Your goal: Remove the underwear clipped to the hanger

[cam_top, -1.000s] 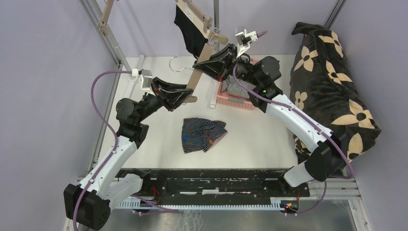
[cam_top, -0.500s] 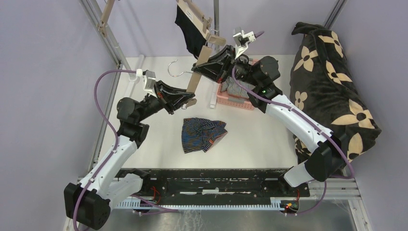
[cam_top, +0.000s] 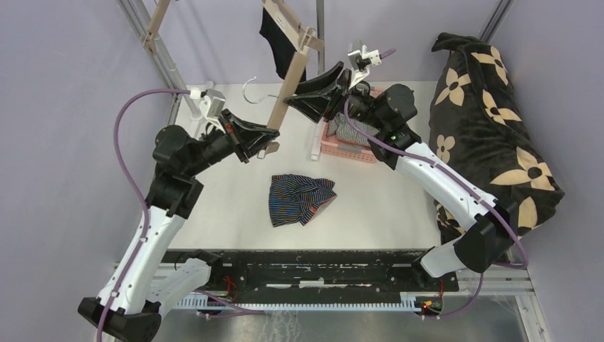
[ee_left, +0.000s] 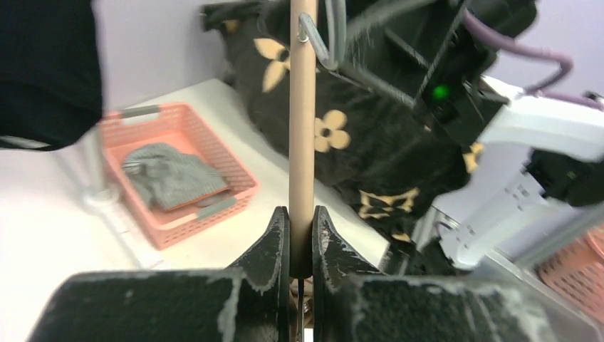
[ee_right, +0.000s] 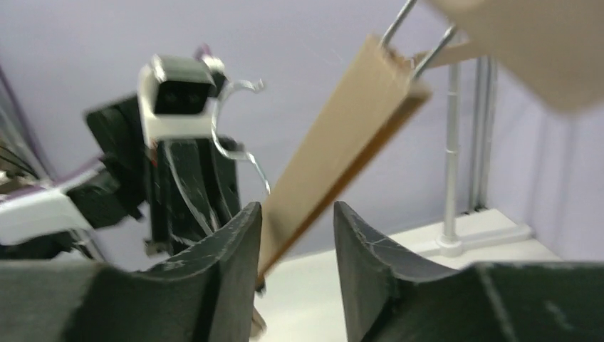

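Containers: one. Pink slatted basket (cam_top: 335, 148) at the far side of the table (cam_top: 399, 206), just right of centre. Inside: one crumpled grey-white fine-patterned brief (cam_top: 349, 130), lying below the rim. Seen from the left wrist too, in the same basket (ee_left: 214, 208).

Underwear, counted: three.
- grey-white one in the basket, as above.
- navy striped brief (cam_top: 299, 198), bunched on the bare table near the middle, apart from basket and arms.
- black brief (cam_top: 279, 46), on another hanger, not the one in hand, hanging in the air over the far edge.

Hangers in hand: one. Wooden hanger bar (cam_top: 288, 82) tilted steeply, metal hook (cam_top: 251, 89) out to the left.

Grippers: two.
- left gripper (cam_top: 271, 135): clamped tight on the bar's lower end, both fingers (ee_left: 274, 239) pressed against the wood.
- right gripper (cam_top: 293, 100): fingers (ee_right: 235, 235) spread, not clamped, the bar in the gap between them and close against one; contact not certain.

Blankets: one, black flower-print blanket (cam_top: 491, 128), heaped at the table's right edge.
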`<state>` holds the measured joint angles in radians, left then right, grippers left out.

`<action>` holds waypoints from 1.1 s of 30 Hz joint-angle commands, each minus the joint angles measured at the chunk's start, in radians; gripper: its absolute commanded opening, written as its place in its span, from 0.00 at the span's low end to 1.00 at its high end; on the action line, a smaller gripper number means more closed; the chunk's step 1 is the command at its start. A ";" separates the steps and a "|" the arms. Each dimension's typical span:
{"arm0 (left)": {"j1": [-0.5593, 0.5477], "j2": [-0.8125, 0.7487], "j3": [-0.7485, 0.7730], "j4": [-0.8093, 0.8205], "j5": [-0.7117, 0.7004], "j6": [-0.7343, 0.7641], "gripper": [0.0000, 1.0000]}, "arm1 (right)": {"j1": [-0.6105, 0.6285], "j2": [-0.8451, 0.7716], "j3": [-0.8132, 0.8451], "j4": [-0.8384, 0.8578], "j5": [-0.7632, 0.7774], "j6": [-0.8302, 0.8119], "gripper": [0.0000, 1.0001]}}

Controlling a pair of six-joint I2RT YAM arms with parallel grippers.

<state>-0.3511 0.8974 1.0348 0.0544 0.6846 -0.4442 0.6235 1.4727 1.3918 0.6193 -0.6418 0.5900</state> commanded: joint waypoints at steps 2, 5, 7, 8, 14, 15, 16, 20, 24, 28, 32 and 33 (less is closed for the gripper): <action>0.009 -0.062 0.208 -0.420 -0.328 0.198 0.03 | -0.002 -0.040 -0.018 -0.164 0.060 -0.167 0.58; 0.009 -0.083 0.265 -0.577 -0.449 0.246 0.03 | 0.000 -0.039 -0.033 -0.246 0.078 -0.204 0.62; 0.009 -0.092 0.295 -0.647 -0.508 0.264 0.03 | 0.001 -0.032 -0.037 -0.311 0.072 -0.239 0.62; 0.009 -0.089 0.311 -0.689 -0.547 0.273 0.03 | 0.002 -0.030 -0.037 -0.355 0.074 -0.266 0.62; 0.009 -0.070 0.328 -0.920 -0.764 0.261 0.03 | 0.104 -0.039 -0.031 -0.813 0.240 -0.605 0.61; 0.009 -0.073 0.315 -0.941 -0.782 0.252 0.03 | 0.129 -0.035 -0.037 -0.871 0.281 -0.650 0.61; 0.009 -0.078 0.299 -0.956 -0.798 0.245 0.03 | 0.153 -0.028 -0.048 -0.914 0.330 -0.678 0.62; 0.009 -0.088 0.222 -0.979 -0.814 0.223 0.03 | 0.215 0.028 -0.089 -1.032 0.425 -0.700 0.66; 0.009 -0.093 0.165 -0.935 -0.783 0.229 0.03 | 0.274 0.111 -0.106 -1.110 0.496 -0.705 0.66; 0.011 -0.092 0.127 -0.868 -0.752 0.253 0.03 | 0.292 0.195 -0.132 -1.096 0.587 -0.703 0.67; 0.015 -0.062 0.102 -0.800 -0.727 0.279 0.03 | 0.292 0.300 -0.106 -1.112 0.630 -0.711 0.72; 0.020 -0.050 0.094 -0.776 -0.719 0.288 0.03 | 0.292 0.322 -0.100 -1.114 0.632 -0.711 0.74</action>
<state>-0.3431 0.8246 1.1397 -0.8768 -0.0696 -0.2169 0.9161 1.7329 1.2617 -0.4805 -0.0933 -0.1020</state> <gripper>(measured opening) 0.121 0.707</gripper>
